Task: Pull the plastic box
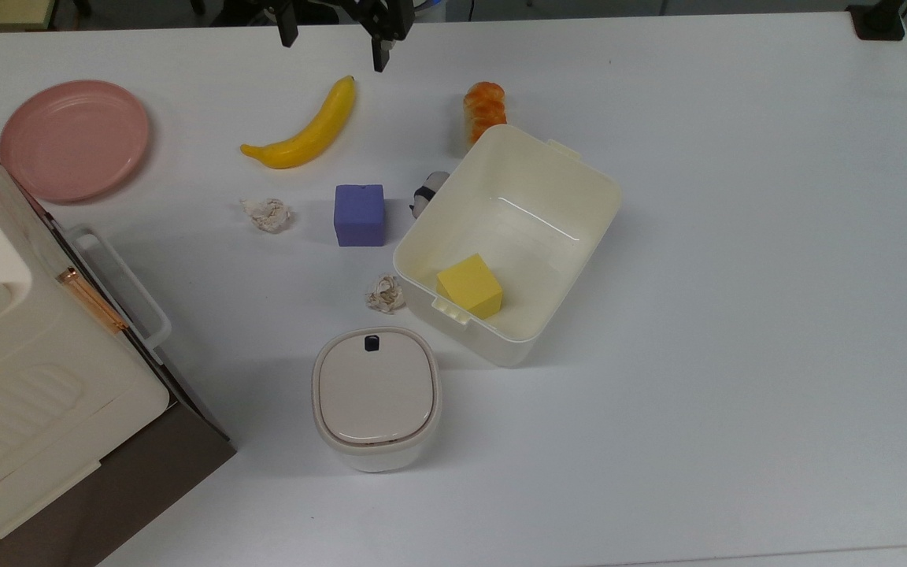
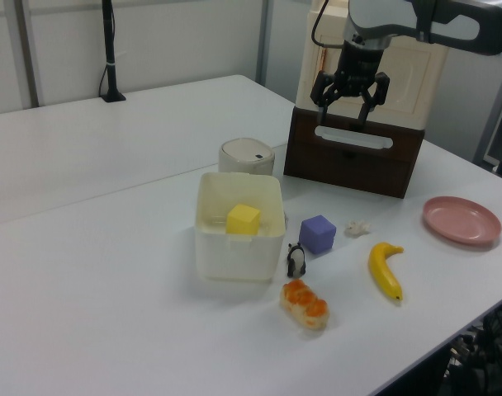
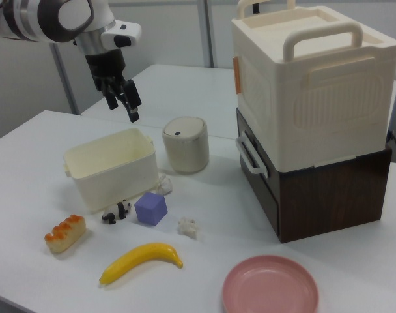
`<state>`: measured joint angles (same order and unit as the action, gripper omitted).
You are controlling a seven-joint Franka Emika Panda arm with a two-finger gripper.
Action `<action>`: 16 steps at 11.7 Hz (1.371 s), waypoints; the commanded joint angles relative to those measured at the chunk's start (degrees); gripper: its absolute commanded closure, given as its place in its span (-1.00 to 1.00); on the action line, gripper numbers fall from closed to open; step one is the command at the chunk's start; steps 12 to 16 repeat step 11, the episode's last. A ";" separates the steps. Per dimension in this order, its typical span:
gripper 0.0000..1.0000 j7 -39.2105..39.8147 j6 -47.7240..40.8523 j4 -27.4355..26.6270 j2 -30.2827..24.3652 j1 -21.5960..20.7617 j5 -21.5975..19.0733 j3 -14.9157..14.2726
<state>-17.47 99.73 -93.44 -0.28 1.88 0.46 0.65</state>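
White tabletop (image 1: 737,315) carries the plastic box (image 1: 571,189), holding a yellow cube (image 1: 469,286); bare surface lies on the top view's right. Hand (image 1: 335,43) hangs released, well apart.

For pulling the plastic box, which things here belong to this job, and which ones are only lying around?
Belong to the job:
- plastic box, with a yellow cube inside
- gripper, open, high above the table

Only lying around:
- banana
- purple cube
- pink plate
- lidded beige container
- bread roll
- panda figure
- two crumpled paper balls
- stacked storage bins
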 commanded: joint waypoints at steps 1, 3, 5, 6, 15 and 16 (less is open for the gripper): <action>-1.00 2.00 -1.82 0.10 -0.95 0.05 -1.34 -0.30; -1.00 5.14 -4.71 0.10 -1.04 0.05 -1.34 -0.30; -1.00 6.48 -5.86 0.10 -1.04 0.05 -1.34 -0.30; -1.00 7.53 -5.95 0.10 -1.04 0.05 -1.34 -0.30; -1.00 10.17 -5.95 0.10 -1.04 -0.04 -1.34 -0.21; -1.00 10.17 -5.95 0.10 -1.04 -0.04 -1.34 -0.21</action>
